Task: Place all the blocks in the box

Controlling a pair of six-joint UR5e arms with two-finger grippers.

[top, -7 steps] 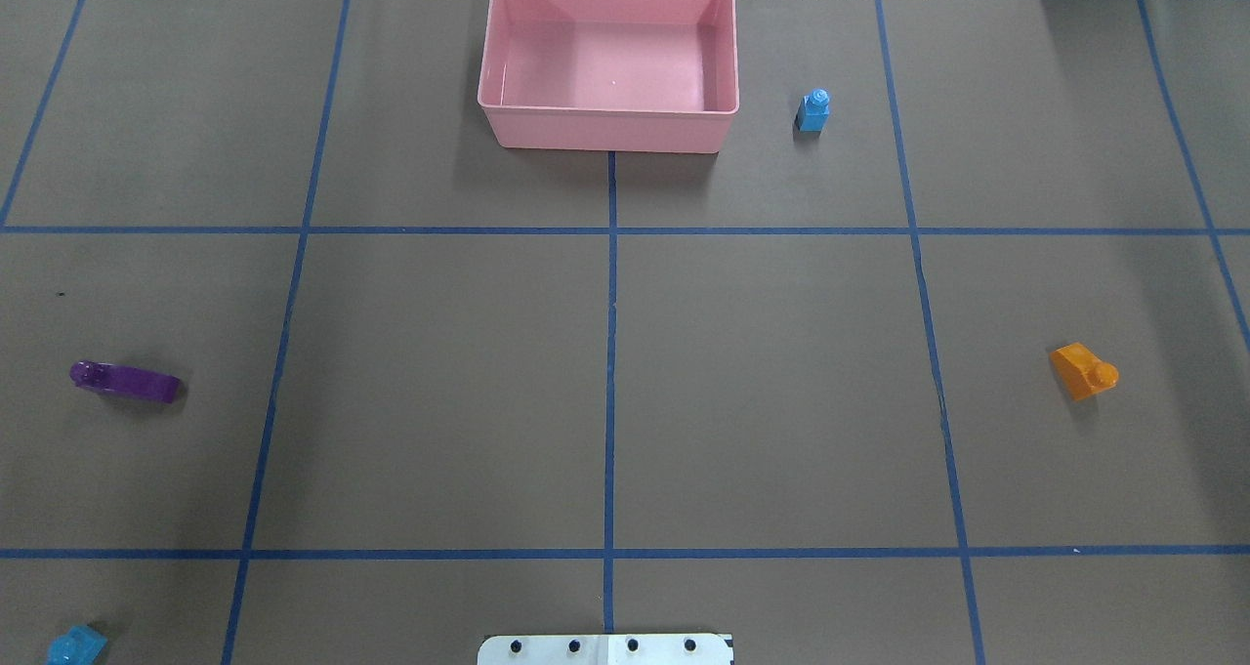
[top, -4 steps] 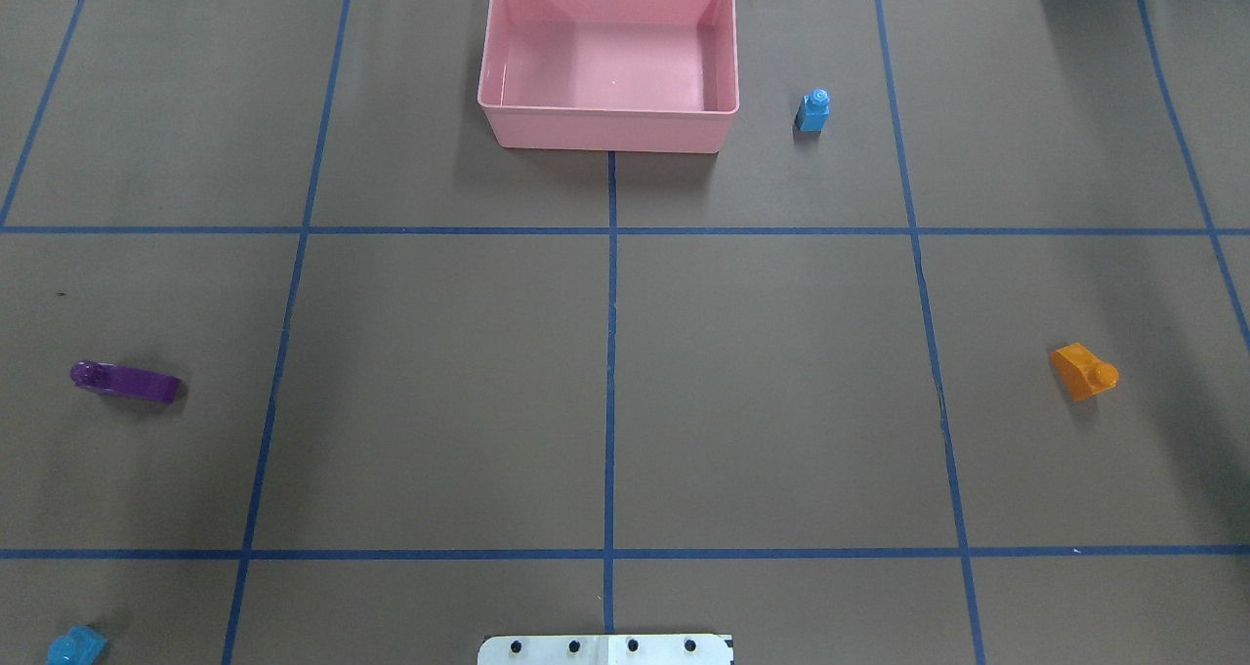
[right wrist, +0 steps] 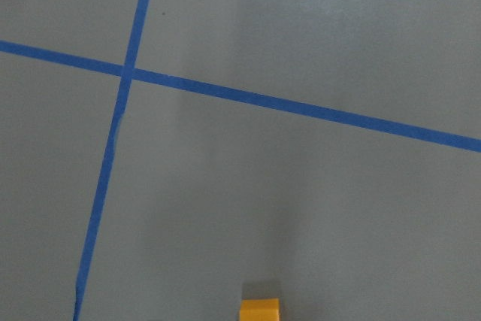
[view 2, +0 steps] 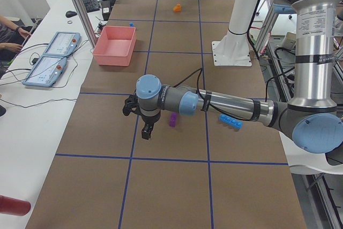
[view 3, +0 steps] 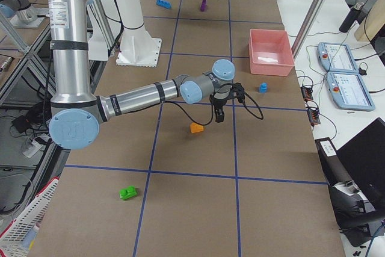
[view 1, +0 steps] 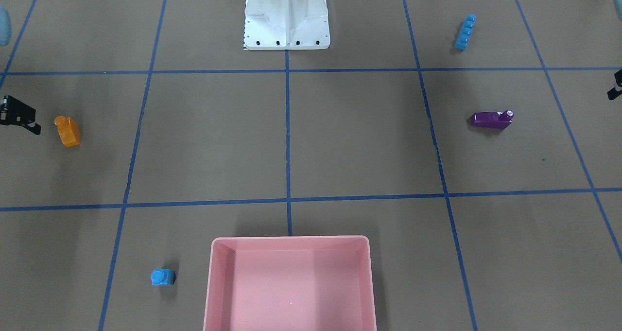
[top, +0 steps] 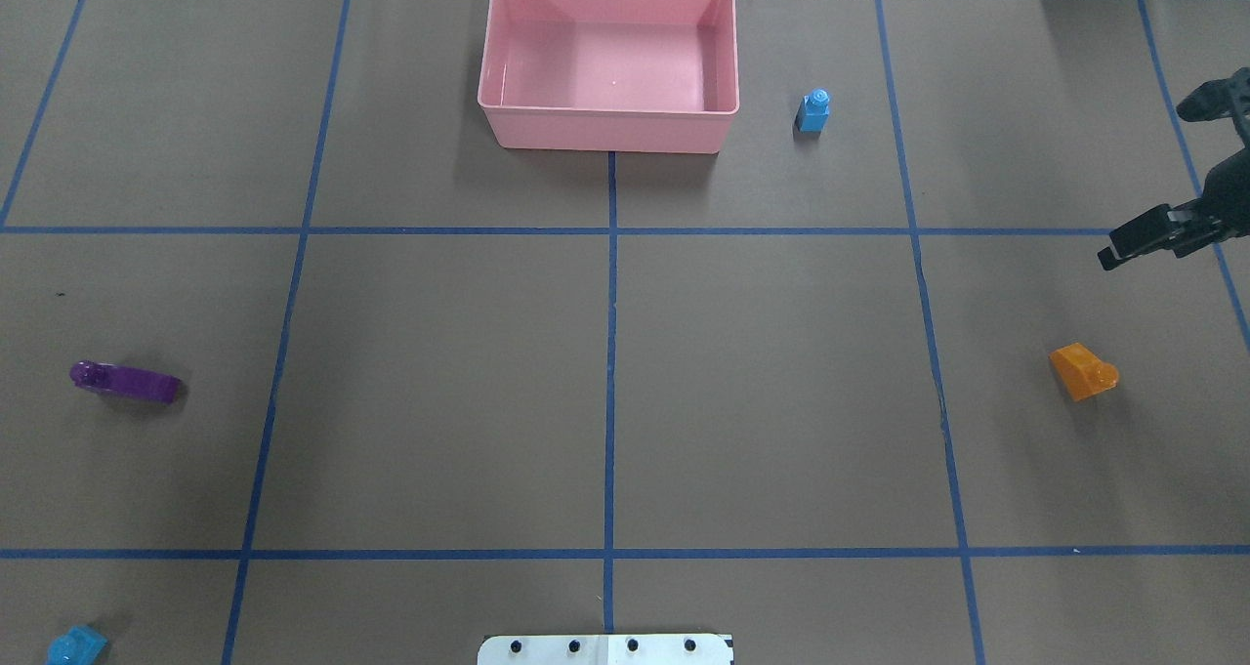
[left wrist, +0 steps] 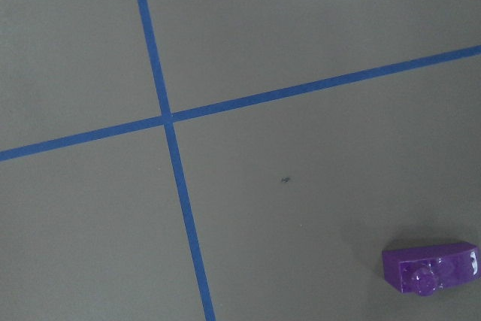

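The pink box (top: 610, 128) stands at the table's far middle and is empty. A small blue brick (top: 813, 111) stands right of it. The orange brick (top: 1082, 372) lies at the right. My right gripper (top: 1145, 185) is open and empty, above and beyond the orange brick (right wrist: 259, 310). The long purple brick (top: 125, 380) lies at the left, the long blue brick (top: 75, 645) at the near left corner. My left gripper (view 1: 615, 85) is open and empty, just outside the purple brick (view 2: 172, 120). The green brick (view 3: 127, 193) lies far out on the right.
The white metal base (view 1: 286, 17) stands at the near middle edge. Blue tape lines divide the brown table cover into squares. Two tablets (view 3: 343, 70) and cables lie on the bench beyond the box.
My right gripper has come into the overhead view from the right edge. No brick has moved and the box has not moved.
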